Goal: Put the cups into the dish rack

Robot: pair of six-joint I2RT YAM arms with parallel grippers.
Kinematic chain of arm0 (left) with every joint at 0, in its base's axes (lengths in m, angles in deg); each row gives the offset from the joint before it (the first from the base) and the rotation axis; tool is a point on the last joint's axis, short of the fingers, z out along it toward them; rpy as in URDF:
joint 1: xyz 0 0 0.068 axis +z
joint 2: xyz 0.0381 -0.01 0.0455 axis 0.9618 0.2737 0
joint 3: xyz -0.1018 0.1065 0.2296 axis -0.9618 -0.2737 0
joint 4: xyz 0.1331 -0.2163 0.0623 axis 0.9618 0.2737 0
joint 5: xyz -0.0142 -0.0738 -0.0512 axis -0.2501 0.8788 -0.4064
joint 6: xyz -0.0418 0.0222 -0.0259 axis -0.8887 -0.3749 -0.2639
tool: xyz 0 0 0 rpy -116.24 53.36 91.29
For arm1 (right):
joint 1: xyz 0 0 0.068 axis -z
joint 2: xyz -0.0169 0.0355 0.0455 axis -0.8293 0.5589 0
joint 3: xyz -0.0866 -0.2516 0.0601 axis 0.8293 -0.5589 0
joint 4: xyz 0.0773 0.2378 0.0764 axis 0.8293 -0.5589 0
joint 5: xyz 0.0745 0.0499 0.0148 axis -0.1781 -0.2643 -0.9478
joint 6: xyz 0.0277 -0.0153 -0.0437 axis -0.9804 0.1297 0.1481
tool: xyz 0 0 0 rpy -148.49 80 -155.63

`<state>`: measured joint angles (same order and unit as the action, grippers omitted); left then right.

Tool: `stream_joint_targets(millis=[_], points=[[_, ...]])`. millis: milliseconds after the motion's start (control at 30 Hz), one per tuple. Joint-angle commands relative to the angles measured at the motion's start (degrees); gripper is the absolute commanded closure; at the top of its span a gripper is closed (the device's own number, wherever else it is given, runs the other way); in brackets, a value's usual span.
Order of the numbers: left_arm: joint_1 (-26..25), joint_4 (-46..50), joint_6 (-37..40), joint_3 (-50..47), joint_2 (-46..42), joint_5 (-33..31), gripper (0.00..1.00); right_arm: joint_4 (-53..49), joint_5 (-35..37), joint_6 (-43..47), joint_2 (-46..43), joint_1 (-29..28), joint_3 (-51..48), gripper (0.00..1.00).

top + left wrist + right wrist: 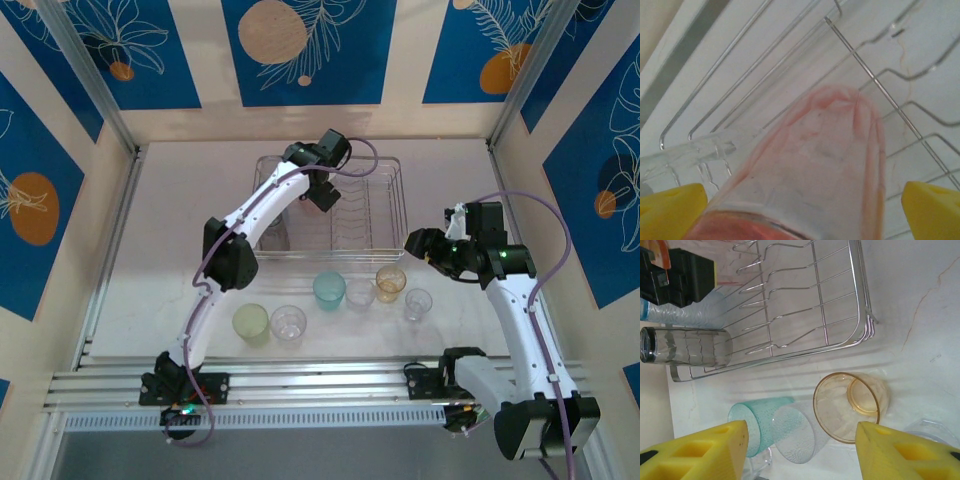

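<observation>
The dish rack [385, 215] is a silver wire basket at the back of the table. My left gripper [322, 192] reaches down into it, open. A pink cup [825, 165] stands between its yellow fingertips [932, 210], with a gap on the right side. A smoky grey cup [687, 345] stands in the rack's near corner. My right gripper [802, 450] hangs open and empty above an amber cup [847, 407], a clear cup [797, 435] and a teal cup [752, 422] in front of the rack.
More cups stand along the table's front: yellow-green [251, 322], clear [288, 324] and another clear one [418, 303] at the right. A pale clear cup [690, 150] stands in the rack beside the pink one. Walls enclose the table on three sides.
</observation>
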<state>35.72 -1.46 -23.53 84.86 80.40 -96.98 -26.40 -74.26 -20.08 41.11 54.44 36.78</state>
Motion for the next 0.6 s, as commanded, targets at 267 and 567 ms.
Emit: stream_joint_targets(millis=[267, 567], points=[[-0.26, -9.35, 3.71, 1.58, 1.78, -2.52, 0.0, -1.92, 0.53, 0.67, 0.35, -0.89, 0.78, 0.41], [0.87, -15.19, 5.61, 1.6, 2.98, -4.63, 0.0, -2.56, 0.57, 1.14, 0.17, -1.27, 0.43, 0.41]])
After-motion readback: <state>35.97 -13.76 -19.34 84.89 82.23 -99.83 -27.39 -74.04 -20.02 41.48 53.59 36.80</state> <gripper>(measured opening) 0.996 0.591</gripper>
